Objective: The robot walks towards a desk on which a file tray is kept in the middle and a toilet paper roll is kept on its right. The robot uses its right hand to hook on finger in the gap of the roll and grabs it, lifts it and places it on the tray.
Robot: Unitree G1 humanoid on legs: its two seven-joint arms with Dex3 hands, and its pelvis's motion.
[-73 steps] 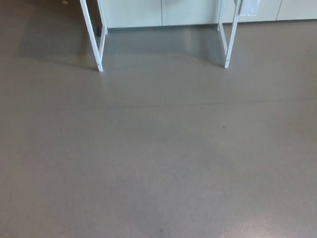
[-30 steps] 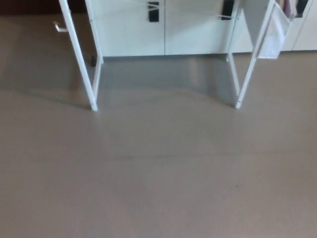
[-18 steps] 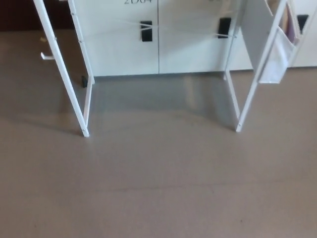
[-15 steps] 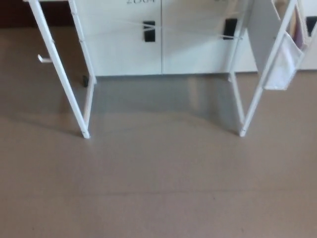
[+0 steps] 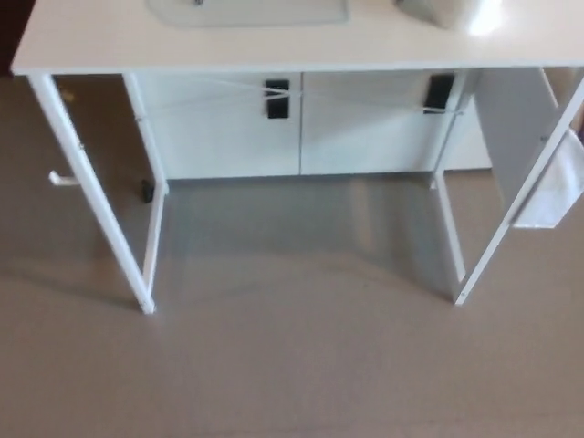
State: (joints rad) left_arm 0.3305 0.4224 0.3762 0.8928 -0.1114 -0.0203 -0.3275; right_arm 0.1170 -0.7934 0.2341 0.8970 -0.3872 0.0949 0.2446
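Note:
A white desk [image 5: 301, 50] stands ahead of me, its top running along the upper edge of the head view. The near edge of a pale mat shows on the desk top at upper middle. To its right, the bottom of a white toilet paper roll [image 5: 447, 11] peeks in at the top edge, washed out by glare. Neither of my hands nor any part of my arms shows.
The desk's white legs reach the grey floor at the left [image 5: 144, 306] and the right [image 5: 459, 297]. White cabinets with black handles [image 5: 276, 98] stand behind the desk. A white pouch [image 5: 552, 196] hangs off the desk's right side.
The whole picture has shifted down as the camera moved closer and tilted up. The desk top, the mat and the roll have come into sight at the top.

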